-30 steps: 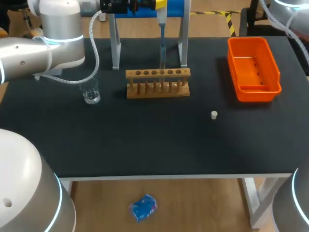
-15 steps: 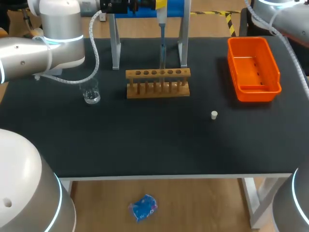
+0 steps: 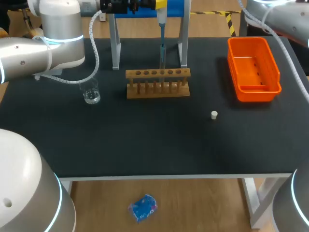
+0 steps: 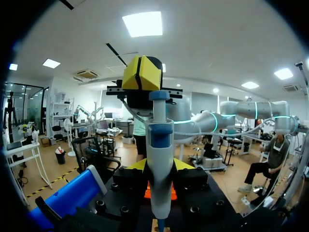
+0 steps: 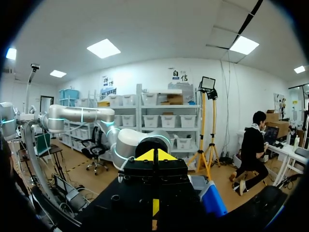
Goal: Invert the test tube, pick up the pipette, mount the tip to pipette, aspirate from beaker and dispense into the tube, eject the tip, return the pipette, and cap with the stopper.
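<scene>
- Black table (image 3: pixel 145 140): stopper (image 3: pixel 214 114), beaker (image 3: pixel 91 95) and wooden tube rack (image 3: pixel 158 82) unmoved.
- Left gripper (image 4: pixel 141 72) seemingly clamps the pipette (image 4: pixel 159 159) above the rack, as before.
- Right gripper (image 5: pixel 154 155): fingertips together, empty; right arm (image 3: pixel 270 12) has swung further in.

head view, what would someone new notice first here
The bright orange tray at the far right of the black table stands out most. Next comes the wooden rack at the middle back, with the pipette upright just beyond it in the left gripper. A small white stopper lies alone right of the middle.
</scene>
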You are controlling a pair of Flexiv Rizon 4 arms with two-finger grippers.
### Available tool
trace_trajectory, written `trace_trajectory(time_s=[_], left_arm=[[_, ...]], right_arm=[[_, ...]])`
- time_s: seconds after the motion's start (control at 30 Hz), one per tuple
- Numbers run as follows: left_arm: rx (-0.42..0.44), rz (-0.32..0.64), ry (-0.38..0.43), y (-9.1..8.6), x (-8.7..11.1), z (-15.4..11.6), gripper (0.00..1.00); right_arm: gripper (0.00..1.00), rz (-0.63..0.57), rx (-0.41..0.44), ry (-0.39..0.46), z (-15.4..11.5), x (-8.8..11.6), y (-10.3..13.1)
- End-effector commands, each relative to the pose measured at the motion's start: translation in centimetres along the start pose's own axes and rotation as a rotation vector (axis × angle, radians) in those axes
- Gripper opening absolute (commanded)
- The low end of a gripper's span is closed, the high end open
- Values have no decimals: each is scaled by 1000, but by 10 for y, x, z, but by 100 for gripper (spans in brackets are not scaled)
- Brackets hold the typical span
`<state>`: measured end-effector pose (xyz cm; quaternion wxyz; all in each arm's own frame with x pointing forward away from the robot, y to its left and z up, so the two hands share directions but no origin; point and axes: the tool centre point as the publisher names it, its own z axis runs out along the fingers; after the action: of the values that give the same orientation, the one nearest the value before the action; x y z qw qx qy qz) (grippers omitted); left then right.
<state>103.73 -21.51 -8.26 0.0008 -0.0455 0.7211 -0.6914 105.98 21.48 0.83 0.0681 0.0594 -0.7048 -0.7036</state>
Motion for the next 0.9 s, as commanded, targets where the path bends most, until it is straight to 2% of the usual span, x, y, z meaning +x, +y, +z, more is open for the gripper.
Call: trace_trajectory(time_s=[0.03,0.9], left_arm=[[-2,-1,0,-1,-1,0,0],[-2,-1,0,-1,-1,0,0]], right_arm=[[0,6,5,18,0,-4,-2],[0,38,13,45,5,9,-12]])
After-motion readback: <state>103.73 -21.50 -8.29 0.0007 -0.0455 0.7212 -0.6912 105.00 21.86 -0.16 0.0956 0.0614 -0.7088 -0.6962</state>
